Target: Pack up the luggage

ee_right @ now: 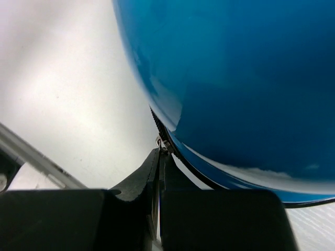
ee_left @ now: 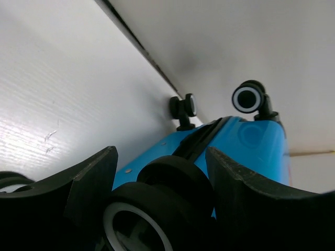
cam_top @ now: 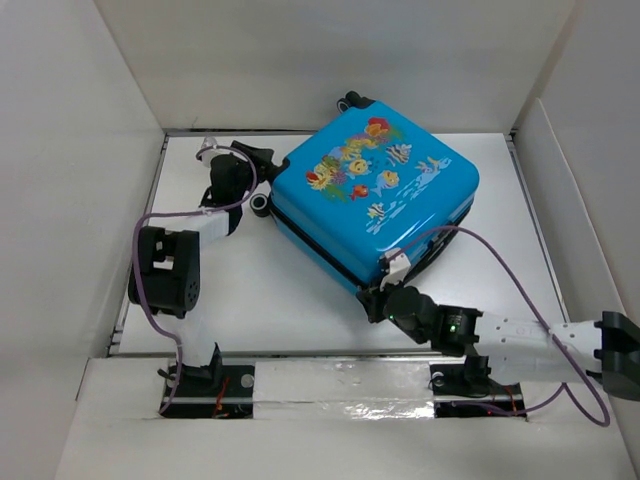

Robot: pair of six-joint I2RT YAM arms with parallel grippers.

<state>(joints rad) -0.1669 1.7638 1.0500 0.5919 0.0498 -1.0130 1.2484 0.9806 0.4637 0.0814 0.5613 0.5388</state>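
The luggage [cam_top: 375, 195], bright blue with a cartoon fish print, lies closed and flat on the white table, turned at an angle. My left gripper [cam_top: 266, 163] is at its far-left corner. In the left wrist view its fingers [ee_left: 89, 183] close on either side of a black caster wheel [ee_left: 178, 180]. My right gripper [cam_top: 376, 300] is at the near corner. In the right wrist view its fingers are pressed together [ee_right: 159, 159] on the small metal zipper pull [ee_right: 164, 145] at the black zipper seam under the blue shell [ee_right: 235, 78].
White walls [cam_top: 80, 180] enclose the table on the left, back and right. Two more black wheels [ee_left: 246, 98] stick out at the luggage's far corner near the back wall. A purple cable [cam_top: 520, 290] arcs from the right arm over the table.
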